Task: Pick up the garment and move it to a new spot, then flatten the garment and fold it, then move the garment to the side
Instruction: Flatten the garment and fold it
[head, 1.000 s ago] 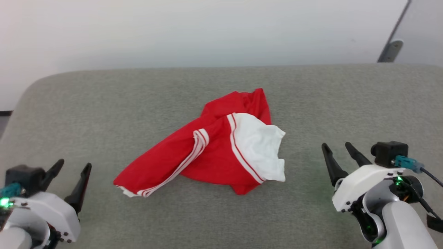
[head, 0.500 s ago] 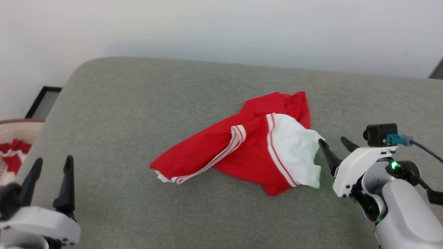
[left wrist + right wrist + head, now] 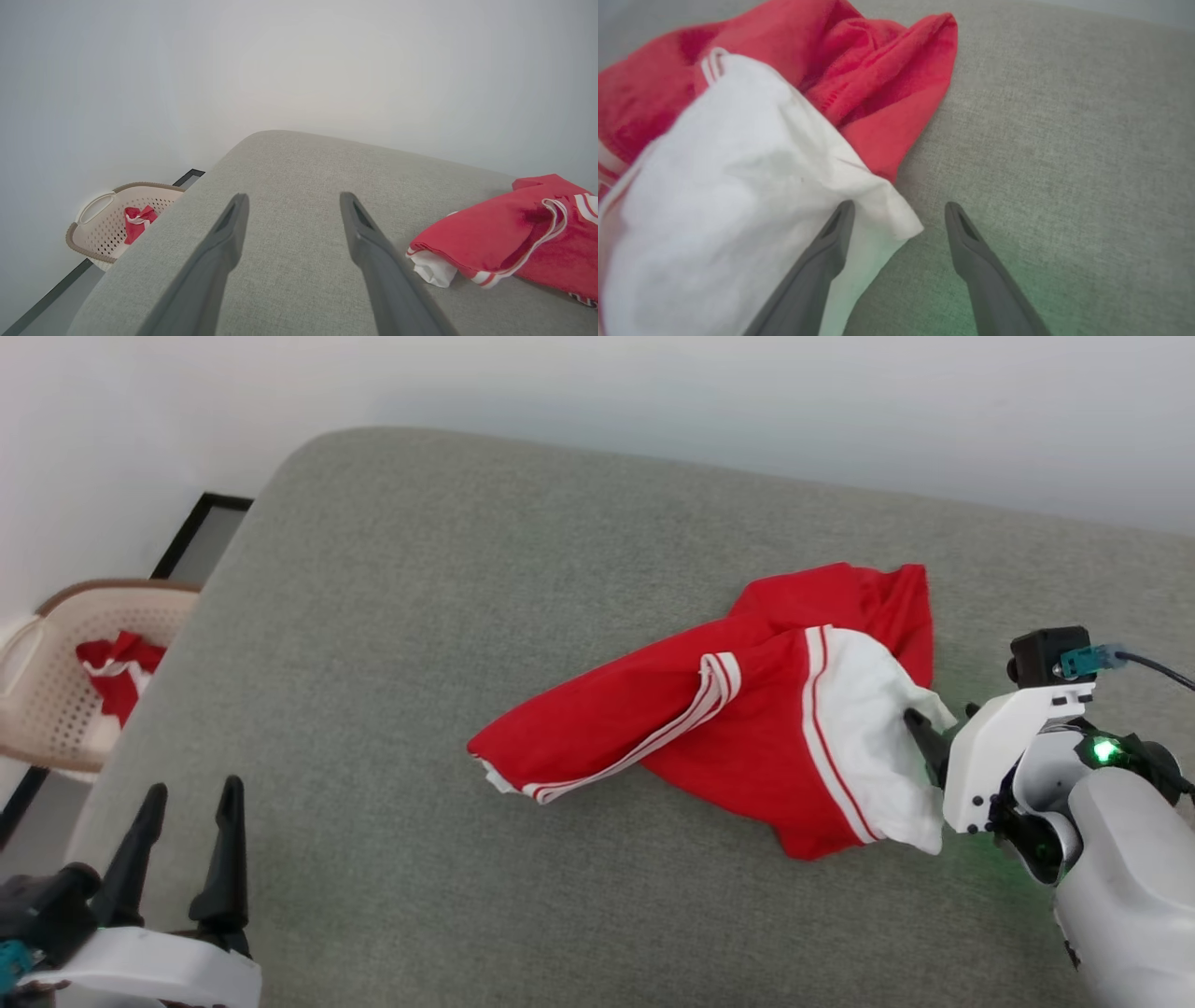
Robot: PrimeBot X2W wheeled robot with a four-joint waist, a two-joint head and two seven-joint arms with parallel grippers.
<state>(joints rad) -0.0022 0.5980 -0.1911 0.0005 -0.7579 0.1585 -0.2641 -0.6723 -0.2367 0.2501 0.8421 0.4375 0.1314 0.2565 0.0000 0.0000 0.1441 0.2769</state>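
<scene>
The garment lies crumpled on the grey padded surface, red with a white sleeve on its right side and striped trim. My right gripper stands open at that sleeve's right edge. In the right wrist view its left finger rests over the white cloth, and the sleeve's corner lies between the jaws of the gripper. My left gripper stands open at the lower left, well apart from the garment. In the left wrist view the gripper holds nothing, and the garment lies to its right.
A beige perforated basket stands on the floor off the surface's left edge, with a red-and-white cloth inside; the basket also appears in the left wrist view. A pale wall runs behind. Bare grey surface stretches left of the garment.
The head camera has swung, shifting the whole picture right and bringing the basket into view. My right gripper has closed in on the white sleeve's edge. Both grippers stay open.
</scene>
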